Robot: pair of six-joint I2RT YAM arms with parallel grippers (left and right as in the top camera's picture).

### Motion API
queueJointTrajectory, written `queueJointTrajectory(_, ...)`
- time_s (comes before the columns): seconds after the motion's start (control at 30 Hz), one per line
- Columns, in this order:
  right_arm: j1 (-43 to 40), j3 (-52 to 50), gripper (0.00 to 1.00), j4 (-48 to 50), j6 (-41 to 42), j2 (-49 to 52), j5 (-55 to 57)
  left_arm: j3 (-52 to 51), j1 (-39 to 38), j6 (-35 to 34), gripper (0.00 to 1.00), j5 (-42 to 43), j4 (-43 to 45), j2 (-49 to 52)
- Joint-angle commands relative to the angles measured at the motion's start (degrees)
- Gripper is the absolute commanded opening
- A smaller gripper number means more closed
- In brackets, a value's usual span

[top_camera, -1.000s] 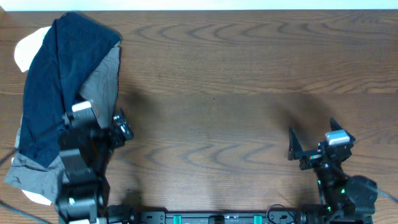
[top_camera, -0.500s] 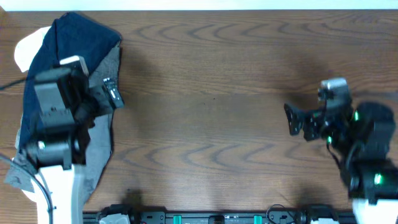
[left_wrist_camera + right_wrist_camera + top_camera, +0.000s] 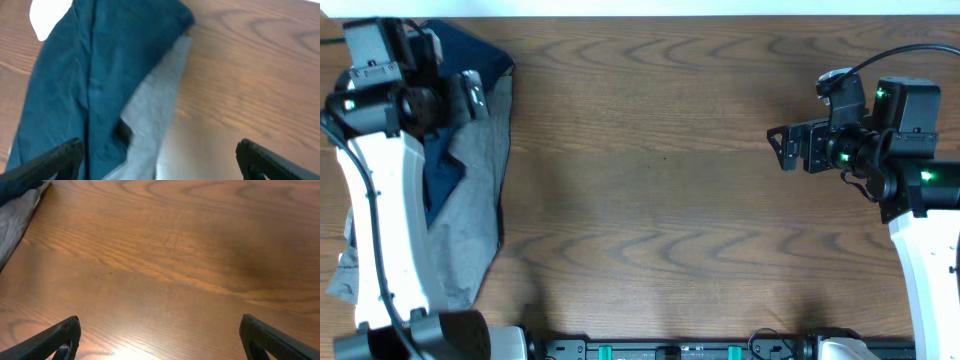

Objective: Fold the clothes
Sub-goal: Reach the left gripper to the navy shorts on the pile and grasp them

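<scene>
**Wood table, laundry at the far left: left arm now up over the pile, nothing gripped**

Brown wood-grain table (image 3: 660, 200), a broad bare stretch through the middle, all the laundry heaped at its left end. In the last second my left gripper (image 3: 160, 160) has swung from the middle of that heap toward its far end. It hangs above the cloth now, fingers spread wide, nothing between them. My right gripper (image 3: 162, 340) has lifted away from the base too, out over bare wood on the right. It is just as wide and empty, and well apart from any fabric.

The navy shorts (image 3: 90, 75) lie rumpled on top of the pile, running lengthwise. Under them are the grey shorts (image 3: 150, 115), showing along their right side, and a white garment (image 3: 47, 12) peeks out at the far corner.

I read this as the approach: no fold begun, and the shorts are not yet spread flat.

The trouble is that navy rests directly on grey, so a pinch could catch both layers. From overhead my own left arm hides much of the pile, so I cannot tell how the legs lie.
</scene>
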Motion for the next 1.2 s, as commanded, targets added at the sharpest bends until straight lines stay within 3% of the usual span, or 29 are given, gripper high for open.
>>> queueJointTrajectory(0.0,-0.48,1.07,0.99,-0.48,0.26,0.11,-2.49,1.29,2.49,1.79,0.98,0.48,2.95,2.62)
queueJointTrajectory(0.23,-0.48,1.07,0.99,-2.21,0.26,0.13,-2.43,1.29,7.98,-2.43,0.98,0.79,9.01,8.79)
queueJointTrajectory(0.37,-0.48,1.05,0.99,-3.08,0.26,0.13,-2.43,1.27,8.46,-0.66,0.89,0.76,9.53,12.63)
queueJointTrajectory(0.8,-0.48,1.03,0.99,-6.08,0.24,0.13,-2.4,1.27,8.74,1.46,0.89,-1.2,9.16,24.2)
queueJointTrajectory(0.97,-0.48,1.01,0.99,-6.01,0.24,0.13,-2.38,1.27,8.76,1.44,0.7,-1.16,9.27,28.48)
queueJointTrajectory(1.07,-0.48,1.01,0.95,-5.42,0.24,0.13,-2.38,1.27,8.76,1.42,0.36,-1.16,9.25,29.55)
queueJointTrajectory(1.17,-0.48,1.01,0.89,-4.92,0.24,0.13,-2.36,1.36,8.76,1.44,0.14,-1.18,9.51,28.81)
